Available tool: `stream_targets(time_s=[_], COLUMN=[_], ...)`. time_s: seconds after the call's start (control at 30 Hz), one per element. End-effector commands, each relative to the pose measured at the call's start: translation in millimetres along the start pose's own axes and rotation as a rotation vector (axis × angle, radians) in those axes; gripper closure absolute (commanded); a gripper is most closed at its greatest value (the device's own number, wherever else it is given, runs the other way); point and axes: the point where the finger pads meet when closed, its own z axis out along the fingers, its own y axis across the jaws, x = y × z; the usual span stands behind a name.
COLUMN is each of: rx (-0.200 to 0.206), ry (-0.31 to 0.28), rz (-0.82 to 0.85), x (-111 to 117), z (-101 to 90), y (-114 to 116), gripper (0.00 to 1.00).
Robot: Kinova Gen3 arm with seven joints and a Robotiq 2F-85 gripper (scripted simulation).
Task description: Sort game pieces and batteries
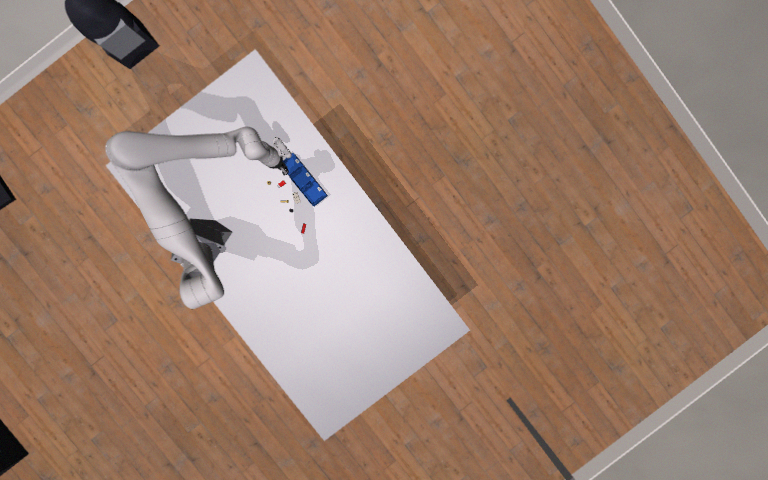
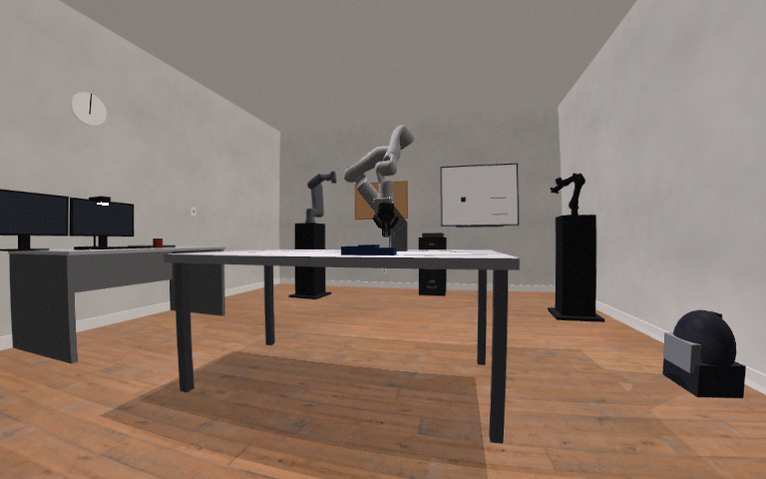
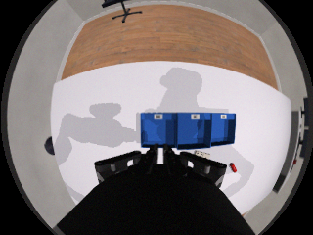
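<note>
Three joined blue bins stand on the table. In the wrist view the bin marked M point(image 3: 157, 131) is at the left, K point(image 3: 194, 132) in the middle, and a third bin point(image 3: 223, 131) at the right. My gripper point(image 3: 160, 148) point(image 2: 386, 233) is shut, with only a narrow gap and nothing visible held, above M's near edge. A red piece point(image 1: 303, 228) point(image 3: 233, 167) lies nearer than the third bin. A red-and-white piece point(image 1: 281, 183), a small brown piece point(image 1: 269, 182), a tan piece point(image 1: 284, 201) and a black piece point(image 1: 291, 210) lie beside the bins. Their kinds and the bins' contents are unclear.
A pale patterned thing point(image 1: 296, 197) point(image 3: 201, 154) lies close beside bin K. The white table point(image 1: 351, 316) point(image 2: 452, 254) extends well past the bins. My arm point(image 1: 186, 150) reaches across the table from its base side, and its shadow falls around the pieces.
</note>
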Motion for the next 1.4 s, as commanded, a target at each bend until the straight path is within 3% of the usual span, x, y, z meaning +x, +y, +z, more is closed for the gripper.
stream_targets(time_s=[0.0, 0.43, 0.9, 0.93, 1.37], rx=[0.002, 0.005, 0.006, 0.008, 0.006], ry=[0.000, 0.003, 0.003, 0.012, 0.006], rz=[0.004, 0.001, -0.001, 0.064, 0.600], x=[-0.6, 0.7, 0.3, -0.6, -37.4], z=[-13.4, -122.1, -119.1, -116.4, -77.7], y=[-0.2, -1.9, -1.6, 5.9, 83.7], gripper=[0.91, 0.91, 0.91, 0.71, 0.71])
